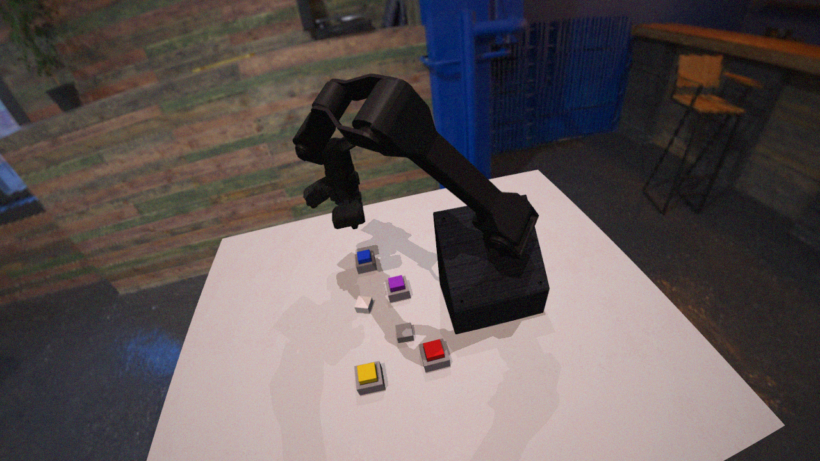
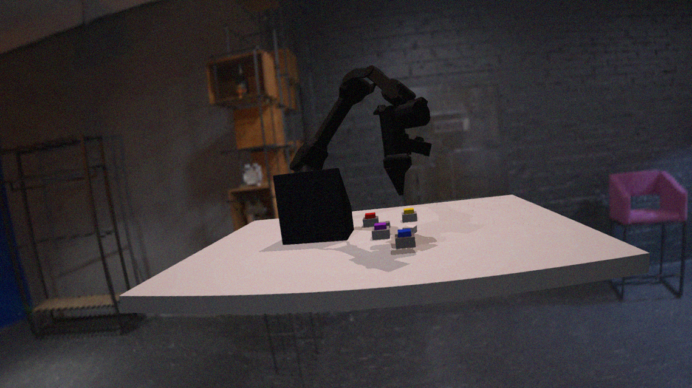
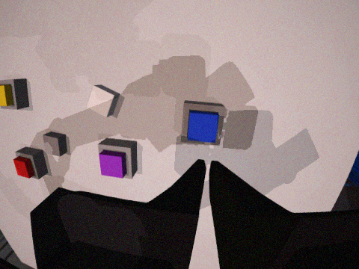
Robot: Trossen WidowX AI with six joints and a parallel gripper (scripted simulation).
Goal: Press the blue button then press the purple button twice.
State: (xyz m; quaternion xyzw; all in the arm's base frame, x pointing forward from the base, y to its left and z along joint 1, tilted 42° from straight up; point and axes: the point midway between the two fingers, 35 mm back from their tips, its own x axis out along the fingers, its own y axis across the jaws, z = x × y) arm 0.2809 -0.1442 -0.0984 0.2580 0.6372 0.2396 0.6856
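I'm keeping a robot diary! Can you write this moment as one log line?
hand: shut, empty, raised above blue button | blue button: up, untouched now | purple button: next | blocks: not touched

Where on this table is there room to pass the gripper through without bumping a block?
Open stretches: the near edge of the table past the yellow button, and its left side. It is tight between the purple button, white block, grey block and red button. The shut gripper hangs above the blue button.
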